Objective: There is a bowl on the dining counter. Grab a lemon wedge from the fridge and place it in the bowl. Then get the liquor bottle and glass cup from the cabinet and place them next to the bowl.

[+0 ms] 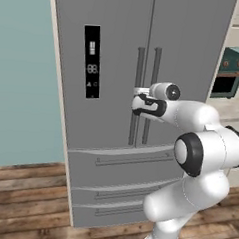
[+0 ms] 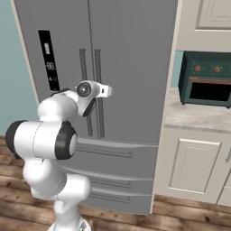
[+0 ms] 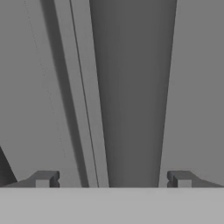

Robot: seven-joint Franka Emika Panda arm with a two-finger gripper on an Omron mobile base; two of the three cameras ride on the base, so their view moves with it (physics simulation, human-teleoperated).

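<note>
Grey fridge (image 1: 116, 131) fills our view, doors closed; we hold our gripper (image 3: 113, 179) wide apart, straddling a vertical bar handle (image 3: 127, 96), gripping nothing.

Fridge (image 1: 119, 66) top beyond frame; display panel (image 1: 92, 61) symbols unreadable

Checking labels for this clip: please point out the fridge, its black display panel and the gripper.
fridge (image 1: 111, 46): left base view, left door face.
black display panel (image 1: 92, 62): left base view, panel middle.
gripper (image 3: 113, 179): hand view, between fingertips.
</note>
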